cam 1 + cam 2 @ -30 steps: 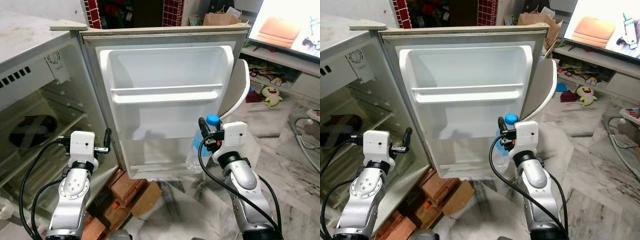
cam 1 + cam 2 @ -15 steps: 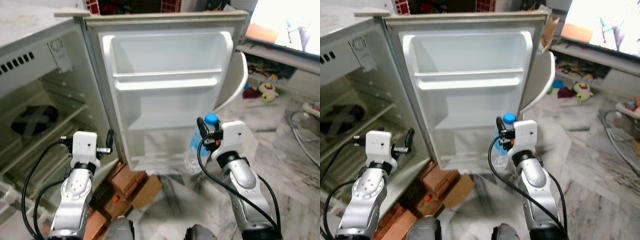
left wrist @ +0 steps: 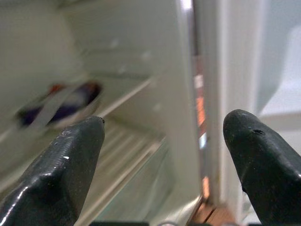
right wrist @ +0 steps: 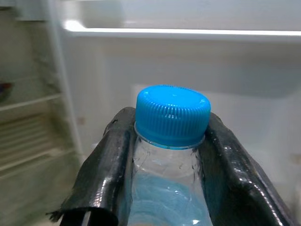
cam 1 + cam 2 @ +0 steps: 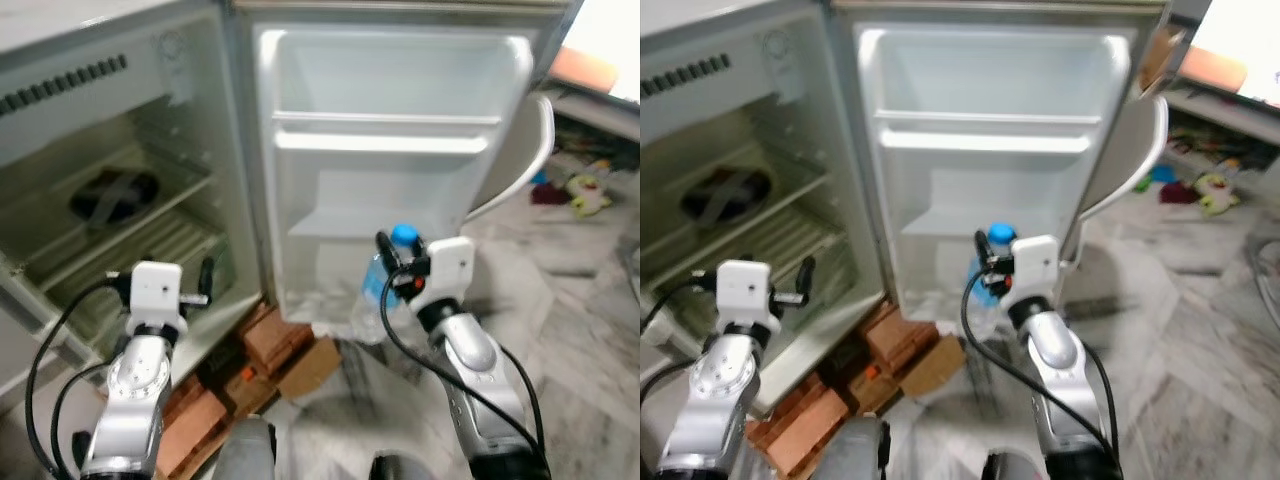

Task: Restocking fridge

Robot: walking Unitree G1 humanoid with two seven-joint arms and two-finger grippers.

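Since the earlier frames the head camera has swung toward the robot's left, so the fridge cabinet now takes up more of the picture and the door sits farther right; the arms keep their raised poses. Nearest, at about 5 o'clock, the right end effector is clamped on the neck of a clear water bottle with a blue cap, held upright just in front of the lower part of the open fridge door. At 7 o'clock the left end effector hangs with its fingers spread wide, gripping nothing, before the cabinet's front edge. Below, between the arms, bricks and flattened cardboard lie on the marble floor. Farther in, at 10 o'clock, a dark bowl sits on a wire shelf inside the fridge. The door's upper shelf lies at 12 o'clock.
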